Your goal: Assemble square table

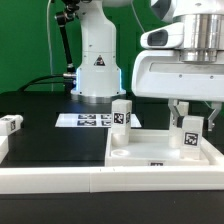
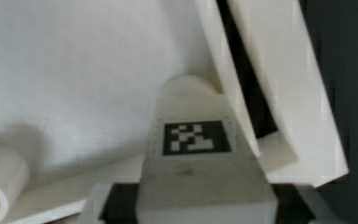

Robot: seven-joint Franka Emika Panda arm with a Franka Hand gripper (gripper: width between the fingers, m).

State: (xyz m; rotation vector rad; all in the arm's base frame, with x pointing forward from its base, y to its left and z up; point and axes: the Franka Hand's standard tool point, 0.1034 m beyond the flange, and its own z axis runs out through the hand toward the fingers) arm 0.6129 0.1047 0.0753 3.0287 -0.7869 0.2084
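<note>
Outside, the gripper (image 1: 190, 122) stands over the slab (image 1: 150, 150) at the exterior view's right, its fingers (image 1: 177, 113) clamped on a tagged leg (image 1: 191, 133) held upright, long axis vertical, tag facing the camera. A second leg (image 1: 122, 114) stands upright on the slab's far side, and a third (image 1: 10, 125) lies on the black table (image 1: 50, 135) at the left. From the wrist, the held leg (image 2: 197, 140) runs straight out between the jaws, tag in view, over the slab's white face (image 2: 69, 70) beside its raised rim (image 2: 265, 80).

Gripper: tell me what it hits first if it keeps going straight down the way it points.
The gripper points down and is shut on a white leg. Going straight down, that leg would likely meet the recessed face of the square tabletop first; how much gap remains is unclear.
</note>
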